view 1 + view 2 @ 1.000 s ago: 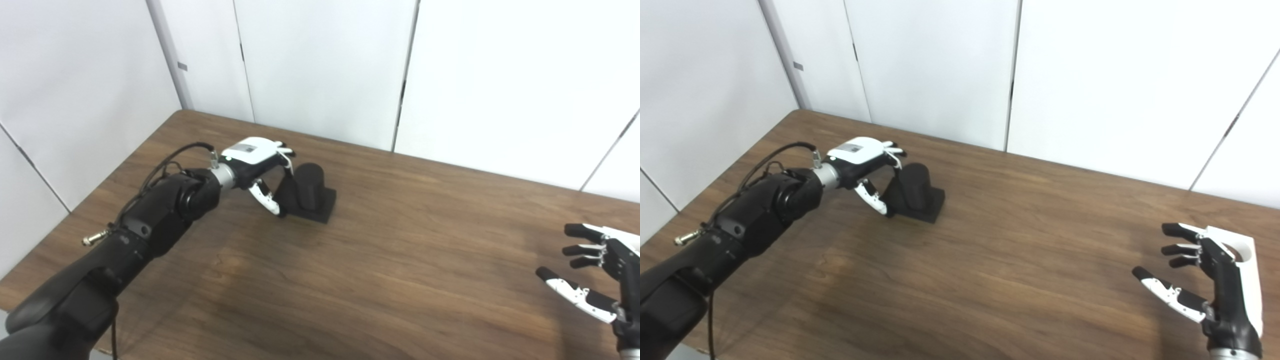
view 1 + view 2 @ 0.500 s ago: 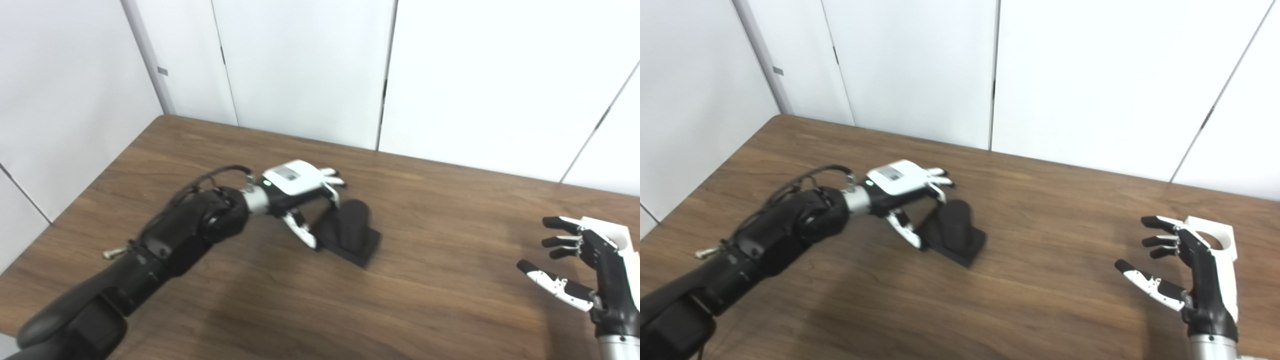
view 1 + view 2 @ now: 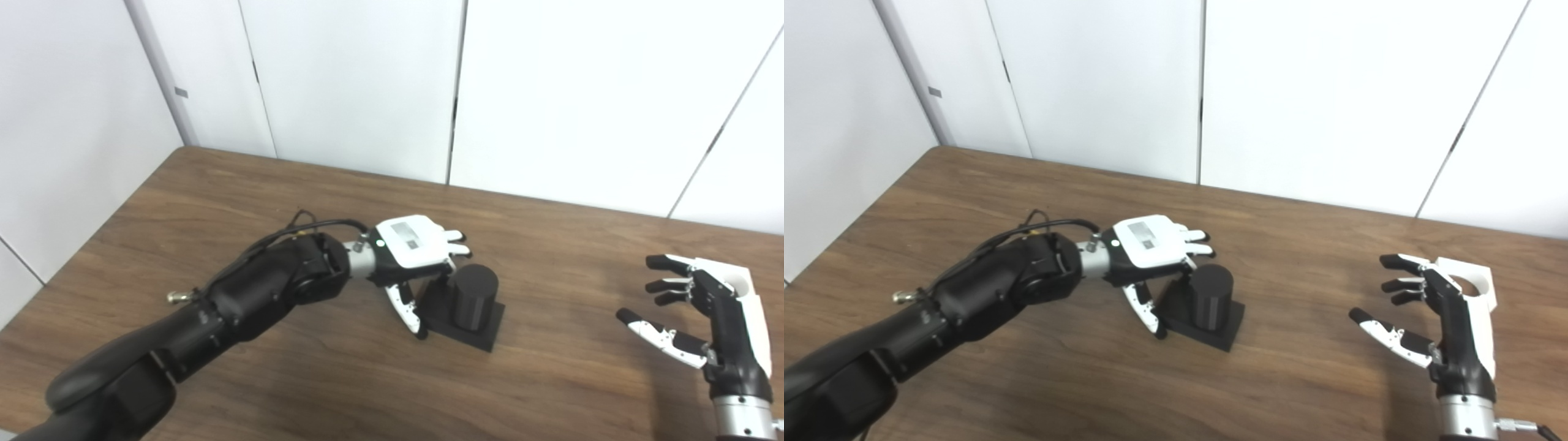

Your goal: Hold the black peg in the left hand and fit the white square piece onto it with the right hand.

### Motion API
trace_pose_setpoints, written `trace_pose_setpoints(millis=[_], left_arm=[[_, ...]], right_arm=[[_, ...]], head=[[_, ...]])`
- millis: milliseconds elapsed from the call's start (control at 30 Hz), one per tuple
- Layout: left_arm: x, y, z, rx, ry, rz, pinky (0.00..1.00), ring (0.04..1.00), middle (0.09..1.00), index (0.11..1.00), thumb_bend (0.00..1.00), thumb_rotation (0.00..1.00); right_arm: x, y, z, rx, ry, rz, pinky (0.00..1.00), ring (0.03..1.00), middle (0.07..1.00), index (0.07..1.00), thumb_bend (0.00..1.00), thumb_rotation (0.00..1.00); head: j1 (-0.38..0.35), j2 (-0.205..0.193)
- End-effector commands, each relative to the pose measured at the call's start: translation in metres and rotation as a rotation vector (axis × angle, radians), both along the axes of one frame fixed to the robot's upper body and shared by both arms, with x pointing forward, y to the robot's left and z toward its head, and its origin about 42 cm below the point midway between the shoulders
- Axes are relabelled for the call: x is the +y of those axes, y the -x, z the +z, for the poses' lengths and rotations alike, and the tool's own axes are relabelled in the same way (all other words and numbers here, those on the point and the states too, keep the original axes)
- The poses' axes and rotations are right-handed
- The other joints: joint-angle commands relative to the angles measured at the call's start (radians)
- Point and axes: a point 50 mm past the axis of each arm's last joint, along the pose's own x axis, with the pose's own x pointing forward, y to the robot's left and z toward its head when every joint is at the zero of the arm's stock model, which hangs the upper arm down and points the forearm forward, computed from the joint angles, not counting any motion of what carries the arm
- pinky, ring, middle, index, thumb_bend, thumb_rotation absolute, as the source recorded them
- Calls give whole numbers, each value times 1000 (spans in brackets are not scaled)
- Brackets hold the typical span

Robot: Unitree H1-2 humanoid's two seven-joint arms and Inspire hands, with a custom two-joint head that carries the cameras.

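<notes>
Wooden table point(image 3: 318, 380), white walls. Left hand point(image 3: 416, 257) loosely around black peg point(image 3: 473, 294), right hand point(image 3: 1427, 318) spread wide beside white square piece point(image 3: 1479, 288). Possibly tipped if squeezed off-centre.

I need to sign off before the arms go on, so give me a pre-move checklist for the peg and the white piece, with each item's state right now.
1. Black peg upright on its square base on the table: ok.
2. Left hand has a firm hold on the peg: cannot tell; its fingers lie on the far side and its thumb reaches down at the base, but they are not seen closed around it.
3. Right hand holds the white square piece: not ok; the hand is open with fingers spread.
4. White piece within the right hand's reach: ok; it lies just behind that hand.
5. Piece's round hole facing up: ok.
6. Table between peg and piece free of obstacles: ok.
</notes>
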Motion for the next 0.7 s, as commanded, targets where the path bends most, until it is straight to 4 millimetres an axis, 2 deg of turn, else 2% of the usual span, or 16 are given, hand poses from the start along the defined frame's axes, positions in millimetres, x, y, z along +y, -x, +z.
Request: trace_pose_setpoints(millis=[0, 67, 233, 267, 333, 367, 433, 533, 667], left_arm=[[-15, 42, -65, 179, -166, -75, 892, 983, 944, 607, 941, 345], [-14, 42, -64, 188, -186, -67, 895, 985, 943, 617, 939, 349], [-5, 40, -62, 186, -193, -53, 913, 993, 959, 619, 917, 355], [-2, 40, -62, 186, -194, -51, 906, 992, 961, 613, 915, 357], [5, 40, -63, 192, -182, -43, 891, 983, 956, 604, 910, 347], [8, 40, -64, 196, -179, -36, 889, 984, 952, 600, 909, 340], [14, 40, -65, 198, -181, -26, 893, 986, 947, 603, 899, 331], [24, 40, -69, 200, -175, -14, 893, 978, 940, 606, 890, 328], [35, 40, -72, 201, -133, 0, 892, 957, 924, 598, 911, 298]], right_arm=[[3, -7, 20, -102, 9, 12, 504, 580, 701, 668, 549, 0], [4, -8, 22, -108, 12, 11, 501, 579, 696, 670, 550, 0], [2, -10, 37, -128, 68, 36, 490, 581, 690, 680, 557, 0], [-1, -10, 43, -127, 107, 52, 492, 591, 693, 688, 565, 0], [-7, -14, 59, -127, 183, 85, 498, 607, 690, 690, 604, 34], [-11, -16, 68, -125, 231, 93, 504, 615, 691, 687, 630, 46], [-18, -19, 86, -123, 332, 96, 521, 626, 698, 693, 665, 61], [-35, -25, 112, -121, 451, 64, 536, 650, 724, 705, 699, 33], [-57, -29, 134, -113, 546, 0, 524, 649, 722, 703, 718, 62]], head=[[-12, 3], [-28, 5], [-156, 1], [-156, 1], [-222, -10], [-222, -10], [-267, -21], [-322, -38], [-374, -50]])
